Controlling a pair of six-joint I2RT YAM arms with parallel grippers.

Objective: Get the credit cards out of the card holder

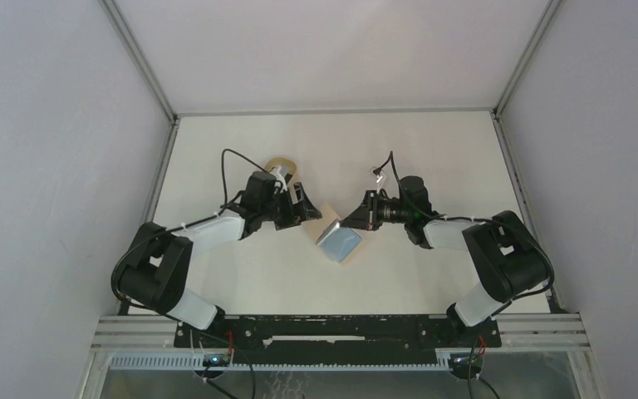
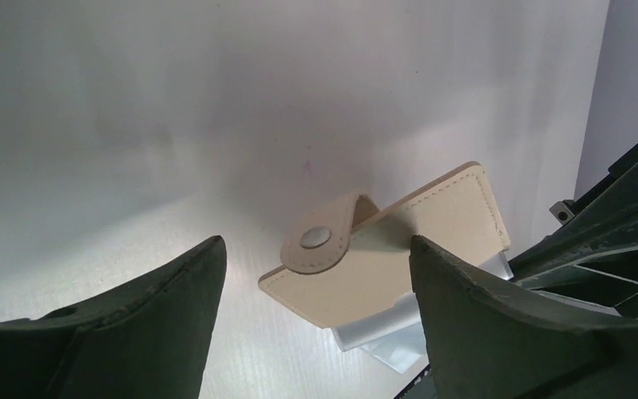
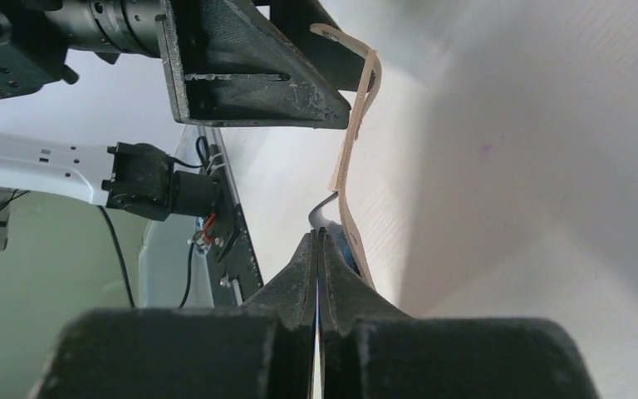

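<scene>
The holder (image 2: 436,220) hangs just above the middle of the worktop (image 1: 432,158), its shadow under it, with the 2 tools meeting over it from opposite sides. The right tool (image 3: 319,246) is pinched fully shut at the holder's open end. A thin pale-blue edge shows between its pads, so it seems to have hold of the cards (image 1: 342,243) and not the tan sleeve, which runs edge-on just beside its fingers. From above, the cards stick out of the holder on the side nearest the arm bases, partly drawn but not free. That pinch looks like the only thing keeping the holder off the worktop. The left tool (image 2: 316,249) is spread wide and grips nothing. 1 finger stands on each side of the holder and the snap tab (image 2: 320,241) lies between them, flipped up and unfastened, so the mouth is clear. I judge the wide stance is meant to bracket the sleeve so it can close on the tan body. With 1 tool on the sleeve and 1 on the cards, pulling apart would slide the cards out. Pulling now would only drag the holder along. The risk is the left fingers closing on the protruding cards too, or knocking the sleeve askew. A tan oval tray (image 1: 282,166) sits beyond the holder, behind the left arm, playing no part.
</scene>
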